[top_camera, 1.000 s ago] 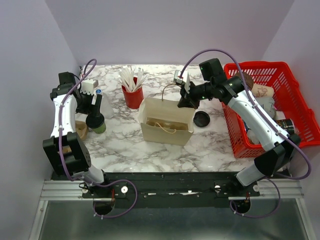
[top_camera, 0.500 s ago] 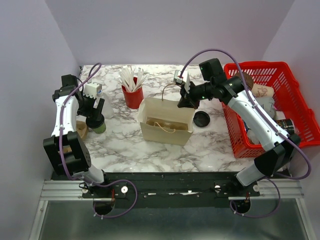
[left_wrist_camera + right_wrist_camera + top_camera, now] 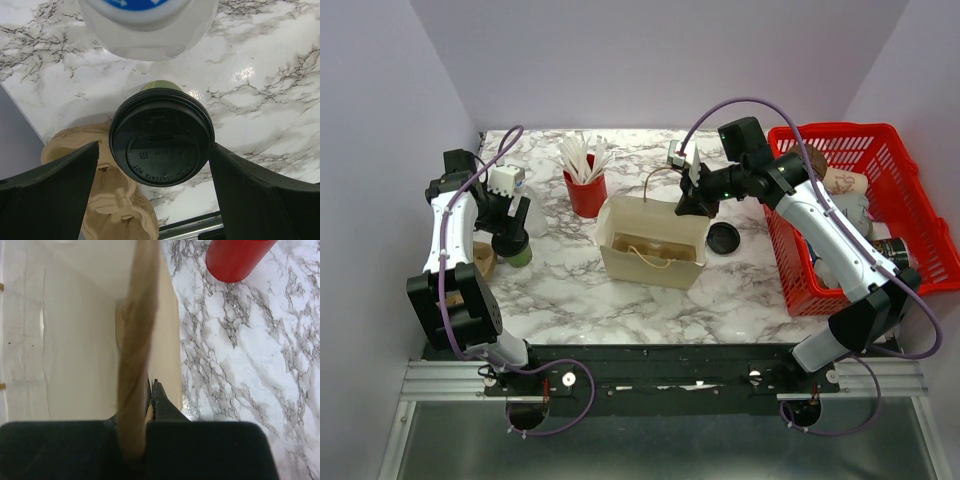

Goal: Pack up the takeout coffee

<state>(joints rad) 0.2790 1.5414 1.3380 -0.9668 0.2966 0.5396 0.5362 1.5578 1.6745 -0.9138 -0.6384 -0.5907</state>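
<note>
The takeout coffee (image 3: 514,246), an olive-green cup with a black lid (image 3: 161,136), stands upright at the table's left. My left gripper (image 3: 510,226) is open and straddles it from above. In the left wrist view (image 3: 154,146) the right finger (image 3: 260,195) touches the lid's rim. The left finger (image 3: 50,195) stands a little apart from it. My right gripper (image 3: 687,205) is shut on the top edge of the back wall of the open brown paper bag (image 3: 653,248). The right wrist view shows this pinch (image 3: 154,392) on the bag (image 3: 75,330).
A cardboard cup carrier (image 3: 482,262) lies just left of the cup (image 3: 115,205). A white jug with a blue cap (image 3: 150,25) stands behind it. A red cup of white sticks (image 3: 586,190), a loose black disc (image 3: 722,238) and a red basket (image 3: 880,140) of items are also here.
My left wrist has shifted slightly toward the right and nearer over the cup, then held still. The right arm and the bag have not moved.
</note>
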